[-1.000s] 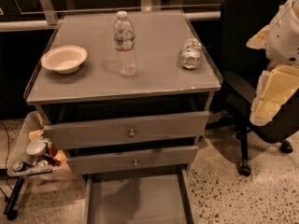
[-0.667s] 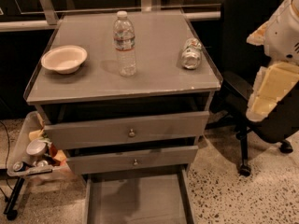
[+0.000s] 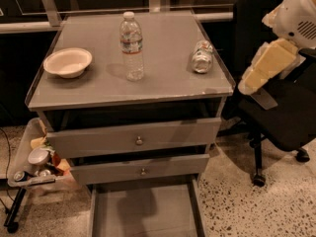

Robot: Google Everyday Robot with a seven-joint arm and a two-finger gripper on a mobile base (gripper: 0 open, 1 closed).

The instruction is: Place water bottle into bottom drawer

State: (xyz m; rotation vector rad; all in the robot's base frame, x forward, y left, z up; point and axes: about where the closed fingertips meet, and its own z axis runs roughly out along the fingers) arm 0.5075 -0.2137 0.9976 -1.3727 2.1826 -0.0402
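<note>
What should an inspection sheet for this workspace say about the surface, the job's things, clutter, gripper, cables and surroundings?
Surface: flat grey cabinet top, holding three things.
Job's things: tall clear plastic water bottle upright near the top's middle; wide grey bottom drawer pulled out.
Clutter: pale round bowl on the left; silver-and-white can lying on its side on the right.
Gripper: gripper off the cabinet's right side, in front of the chair, apart from the bottle.
Cables: thin dark cable at the left edge.
Surroundings: black office chair, speckled floor, tray of oddments lower left.
</note>
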